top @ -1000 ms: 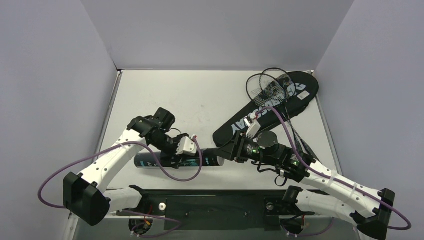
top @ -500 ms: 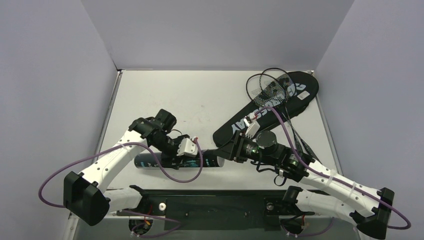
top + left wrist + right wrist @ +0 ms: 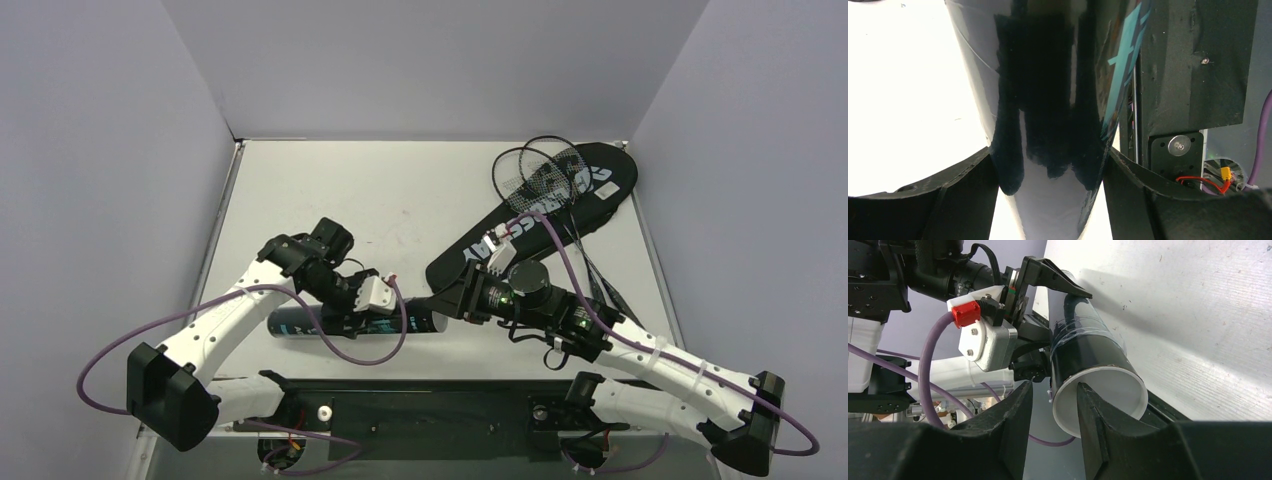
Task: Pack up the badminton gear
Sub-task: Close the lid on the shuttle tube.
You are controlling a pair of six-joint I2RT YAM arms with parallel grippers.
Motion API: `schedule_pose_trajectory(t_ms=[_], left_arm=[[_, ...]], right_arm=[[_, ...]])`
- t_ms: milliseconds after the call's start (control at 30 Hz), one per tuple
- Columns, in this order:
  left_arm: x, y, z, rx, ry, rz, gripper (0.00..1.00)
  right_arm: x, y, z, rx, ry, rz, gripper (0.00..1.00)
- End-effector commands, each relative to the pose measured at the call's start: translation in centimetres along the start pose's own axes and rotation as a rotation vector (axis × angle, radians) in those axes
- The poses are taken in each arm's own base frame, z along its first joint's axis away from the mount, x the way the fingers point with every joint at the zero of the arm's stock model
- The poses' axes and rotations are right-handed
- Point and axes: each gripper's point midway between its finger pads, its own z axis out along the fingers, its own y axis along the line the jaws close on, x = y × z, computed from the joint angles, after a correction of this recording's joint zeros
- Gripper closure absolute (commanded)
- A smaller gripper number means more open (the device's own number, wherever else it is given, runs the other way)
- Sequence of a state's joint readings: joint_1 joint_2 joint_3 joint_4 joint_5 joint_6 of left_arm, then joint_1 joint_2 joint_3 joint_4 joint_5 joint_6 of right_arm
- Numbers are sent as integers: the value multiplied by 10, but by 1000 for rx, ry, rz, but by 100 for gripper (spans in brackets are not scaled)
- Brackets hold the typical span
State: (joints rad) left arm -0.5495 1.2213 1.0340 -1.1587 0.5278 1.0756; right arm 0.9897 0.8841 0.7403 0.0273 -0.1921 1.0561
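Okay, nearest first: the tube (image 3: 292,322) lies flat across the low ctr of the overhead view, parallel to the near edge of the table (image 3: 330,190). My left gripper (image 3: 1048,165) straddles its mid-section. In the wrist view the pads (image 3: 973,185) press on both sides of the glossy wall, so I read it as clamped on the tube. That's prob. an anchor, so it can't roll or slide while the other arm works the end.

My right gripper (image 3: 1054,386) sits at the tube's white cap (image 3: 1108,395), lower ctr of its wrist view. Its jaws are partly spread w/ the cap's edge showing in the gap. I can't tell if either finger touches it, and nothing is pinched that I can confirm. My guess: lining up to take that end.

Farther back, the bag (image 3: 465,262) lies diagonally toward the upper right of the overhead view, lettering up. Both rackets (image 3: 540,175) rest on its wide far end, heads overlapping, shafts running toward the lower right, i.e. on it, not in it. Packing looks barely begun IMO, and I see no opening in the bag from here.
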Motion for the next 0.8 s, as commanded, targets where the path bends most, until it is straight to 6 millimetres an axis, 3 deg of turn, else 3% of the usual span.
schedule_pose_trajectory(t_ms=[0,300,567,767], left_arm=[[-47,6,-13,-15,-159,75,82],[-62,8,-19,-17,-208,60,83],[-63,18,-20,-52,-239,2,84],[-66,20,-23,-57,-252,-9,84]], right_arm=[[0,12,7,-54,1,9,66],[1,12,8,-59,1,14,66],[2,0,-12,-41,-34,13,63],[5,-2,-14,-45,-26,27,62]])
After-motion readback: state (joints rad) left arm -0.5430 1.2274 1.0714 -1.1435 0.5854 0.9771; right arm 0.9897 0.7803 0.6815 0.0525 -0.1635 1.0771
